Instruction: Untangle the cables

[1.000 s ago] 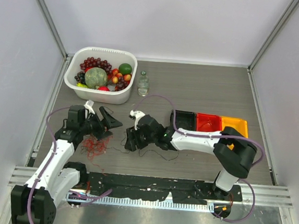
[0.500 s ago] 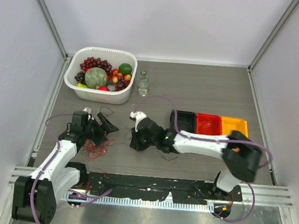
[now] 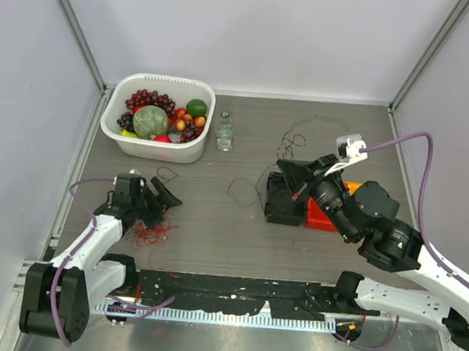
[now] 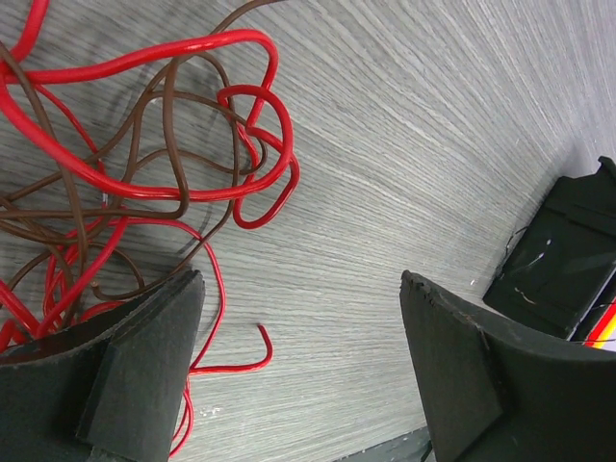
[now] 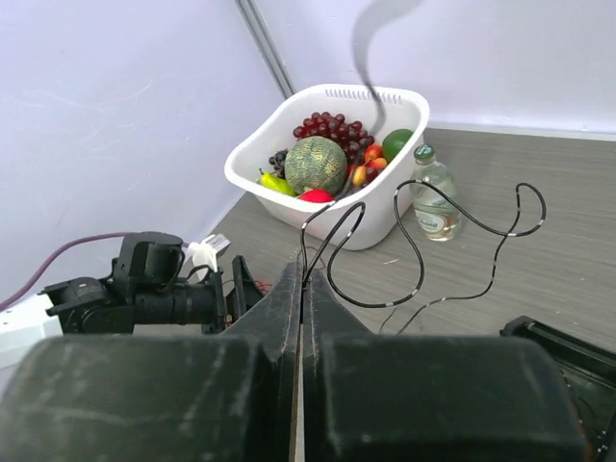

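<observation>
A clump of thin red and brown cables (image 4: 144, 183) lies on the grey table, seen in the top view as a red tangle (image 3: 149, 232) at the near left. My left gripper (image 3: 166, 206) hangs low at its right edge, open, its fingers (image 4: 144, 356) wide apart over bare table with one red end between them (image 4: 252, 351). My right gripper (image 3: 286, 172) is raised at mid-right and shut on a thin black cable (image 5: 414, 260). That cable loops up from the closed tips (image 5: 302, 279) and trails to the table (image 3: 245, 191).
A white tub of fruit (image 3: 159, 116) and a small glass bottle (image 3: 224, 132) stand at the back left. A black bin (image 3: 281, 208) and a red bin (image 3: 319, 220) sit under the right arm. Metal rails run along the table's sides.
My right gripper shut on the black cable, then rose and swung right and back, drawing it away from the red clump. The left gripper sank slightly toward the clump, still open.
</observation>
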`<state>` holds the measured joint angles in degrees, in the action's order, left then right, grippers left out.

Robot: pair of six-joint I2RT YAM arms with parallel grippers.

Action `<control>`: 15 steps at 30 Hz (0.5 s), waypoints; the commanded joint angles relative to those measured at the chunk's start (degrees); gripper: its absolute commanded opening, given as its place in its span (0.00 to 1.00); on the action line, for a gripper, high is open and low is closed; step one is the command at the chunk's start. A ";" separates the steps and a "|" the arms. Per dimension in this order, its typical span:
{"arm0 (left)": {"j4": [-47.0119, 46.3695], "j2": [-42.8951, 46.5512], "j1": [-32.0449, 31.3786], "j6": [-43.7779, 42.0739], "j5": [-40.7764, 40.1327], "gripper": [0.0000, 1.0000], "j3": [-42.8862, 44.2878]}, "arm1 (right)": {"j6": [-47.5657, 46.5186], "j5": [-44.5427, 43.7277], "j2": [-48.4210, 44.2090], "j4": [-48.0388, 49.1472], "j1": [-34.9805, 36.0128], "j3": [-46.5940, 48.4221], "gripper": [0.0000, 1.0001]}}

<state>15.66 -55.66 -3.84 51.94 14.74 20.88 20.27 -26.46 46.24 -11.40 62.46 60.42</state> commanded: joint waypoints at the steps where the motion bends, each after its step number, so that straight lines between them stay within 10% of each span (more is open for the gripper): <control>1: -0.63 1.77 0.32 -1.32 0.54 0.88 2.40 | -2.17 -0.10 2.36 -4.60 0.12 1.27 0.01; 15: 17.11 18.39 0.32 -6.41 7.85 0.96 19.80 | 1.95 17.68 19.76 2.08 0.12 1.64 0.01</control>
<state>25.85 -39.81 -3.73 49.01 20.73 35.99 19.44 -11.60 63.77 -13.23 62.48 60.93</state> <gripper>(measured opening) 0.957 0.030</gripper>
